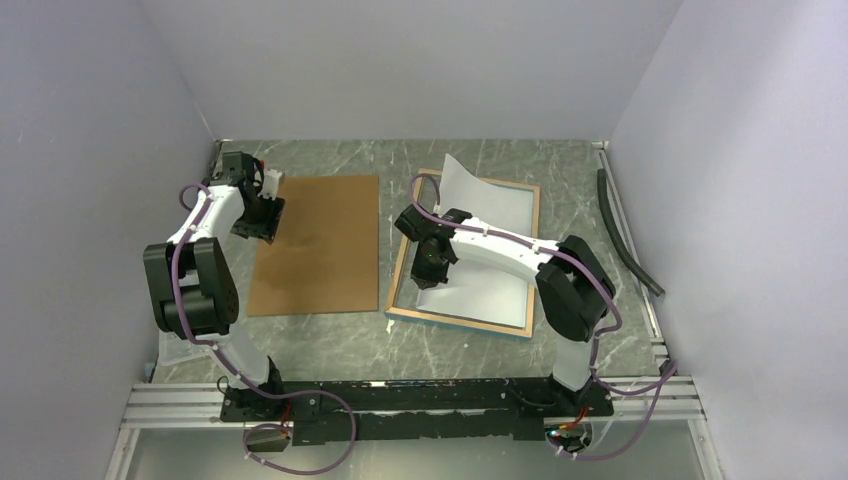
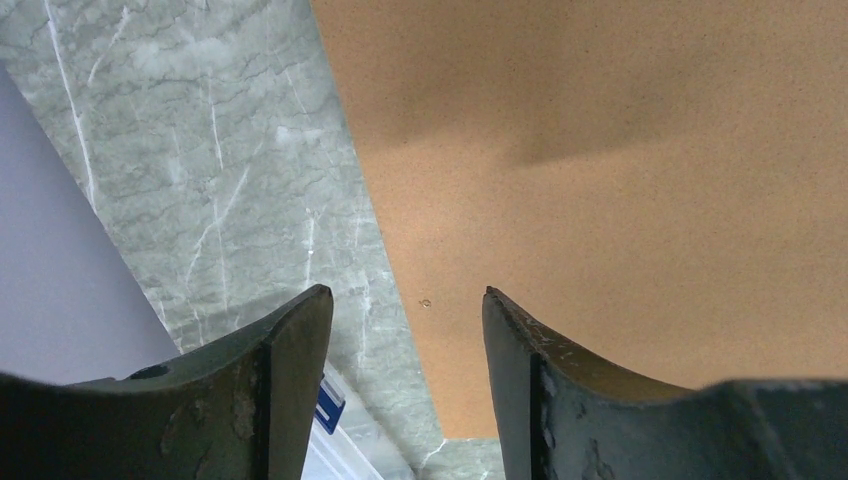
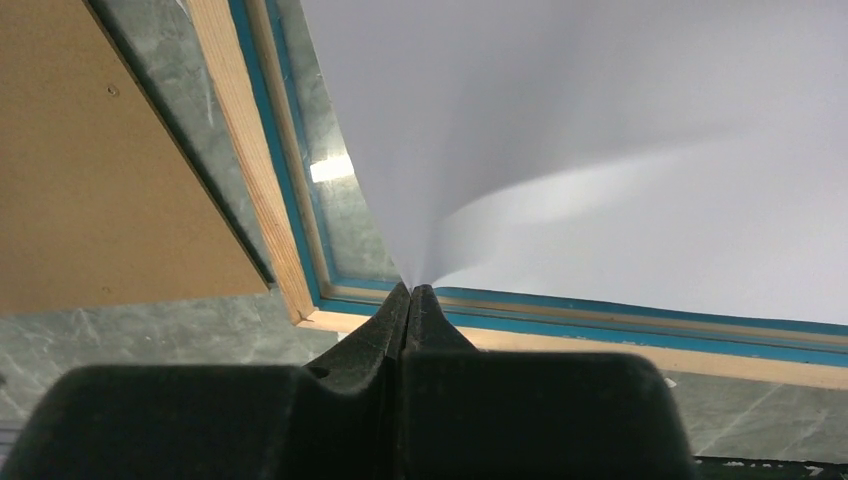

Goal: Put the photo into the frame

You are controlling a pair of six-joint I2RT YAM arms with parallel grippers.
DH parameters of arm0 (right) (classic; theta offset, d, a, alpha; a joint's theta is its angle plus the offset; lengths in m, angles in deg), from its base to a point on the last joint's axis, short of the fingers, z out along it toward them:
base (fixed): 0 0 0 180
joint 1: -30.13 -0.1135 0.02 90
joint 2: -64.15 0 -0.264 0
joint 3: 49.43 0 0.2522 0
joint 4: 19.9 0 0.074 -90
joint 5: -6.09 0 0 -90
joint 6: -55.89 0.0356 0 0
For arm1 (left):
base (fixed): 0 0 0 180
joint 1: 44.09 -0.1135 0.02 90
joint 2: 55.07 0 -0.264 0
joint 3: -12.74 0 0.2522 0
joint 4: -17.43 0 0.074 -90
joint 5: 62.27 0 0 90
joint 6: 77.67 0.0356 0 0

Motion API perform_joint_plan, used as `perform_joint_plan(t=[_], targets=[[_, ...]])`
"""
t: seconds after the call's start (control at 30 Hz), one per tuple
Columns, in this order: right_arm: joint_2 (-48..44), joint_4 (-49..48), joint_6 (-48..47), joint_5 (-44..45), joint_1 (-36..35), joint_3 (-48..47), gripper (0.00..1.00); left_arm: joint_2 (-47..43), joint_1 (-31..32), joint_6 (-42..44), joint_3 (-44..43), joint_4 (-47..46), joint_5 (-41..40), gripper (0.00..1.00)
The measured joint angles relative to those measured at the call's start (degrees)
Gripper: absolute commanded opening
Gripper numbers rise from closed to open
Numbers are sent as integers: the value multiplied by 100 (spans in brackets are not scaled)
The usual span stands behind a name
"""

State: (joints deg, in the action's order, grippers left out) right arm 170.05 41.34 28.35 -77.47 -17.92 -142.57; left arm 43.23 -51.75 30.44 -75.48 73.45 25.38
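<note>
A brown hardboard panel (image 1: pixel 318 243) lies flat on the green marbled table (image 1: pixel 330 345), its edge directly under the left gripper (image 2: pixel 405 292) (a black strip (image 1: pixel 625 235) rests well right of the right gripper (image 1: pixel 426 281)).

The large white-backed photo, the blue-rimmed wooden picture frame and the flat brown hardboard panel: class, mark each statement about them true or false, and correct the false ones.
1. The right gripper is shut on the large white-backed photo. True.
2. The photo shows its printed side upward. False: its plain white side faces up.
3. The left gripper is open and empty over the flat brown hardboard panel. True.
4. The panel rests on the blue-rimmed wooden picture frame. False: it lies on the marble table, beside the frame.
5. The photo lies entirely flat. False: its far part curls upward.
</note>
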Motion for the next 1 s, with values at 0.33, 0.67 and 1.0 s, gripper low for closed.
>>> perform_joint_plan(t=[0.33,0.67,1.0], targets=[[0,-13,-149,33,2,9,51,0,4,11,0,2,-2,84],[-485,-249,-348,83,2,306,100,0,4,7,-33,85,63,88],[-1156,-772,-837,48,17,529,100,0,26,4,-256,299,227,92]])
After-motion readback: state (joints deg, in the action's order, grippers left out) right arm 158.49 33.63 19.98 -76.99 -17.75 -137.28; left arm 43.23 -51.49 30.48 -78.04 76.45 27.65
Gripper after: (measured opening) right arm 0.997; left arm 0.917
